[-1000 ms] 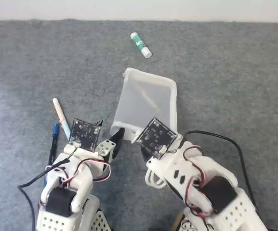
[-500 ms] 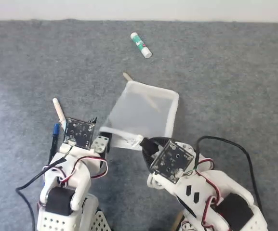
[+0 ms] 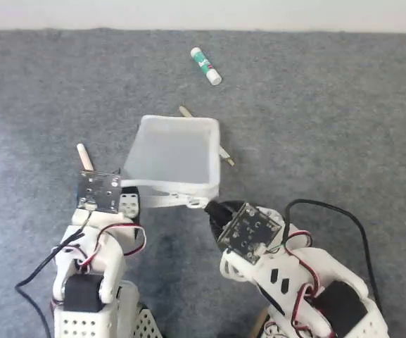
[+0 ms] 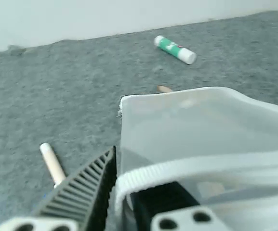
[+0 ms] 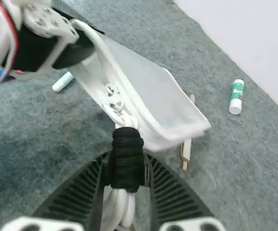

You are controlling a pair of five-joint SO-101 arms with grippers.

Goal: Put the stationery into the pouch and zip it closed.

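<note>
**Both claws on the pouch's zip edge; stationery lies loose on the bench**

Your pouch (image 3: 173, 151) sits in the middle of the bench (image 3: 343, 127), a frosted white bag. Its zip edge (image 3: 167, 193) faces the near edge of the bench and runs left to right between the two arms. Its closed bottom points toward the far edge. You cannot tell through the frosted wall whether anything lies inside it, nor how far the zip is drawn.

Your left claw (image 4: 120, 185) is clamped on the left end of the zip edge, with the toothed white band caught between its fingers. Your right claw (image 5: 125, 163) is closed on the black zip pull (image 5: 125, 154) at the right end of that edge.

The wooden stick (image 3: 225, 158) lies on the bench under the pouch's far right corner, with its long axis running from far-left to near-right. One tip pokes out past the pouch's far side and the other past its right side.

The glue stick (image 3: 206, 65) lies well apart from the pouch, near the middle of the far edge. It also slants from far-left to near-right, with its white end nearer you.

The cream pen (image 3: 84, 156) lies on the left, just beside the left arm. Its long axis runs roughly near to far, and its visible end points toward the far edge.
</note>
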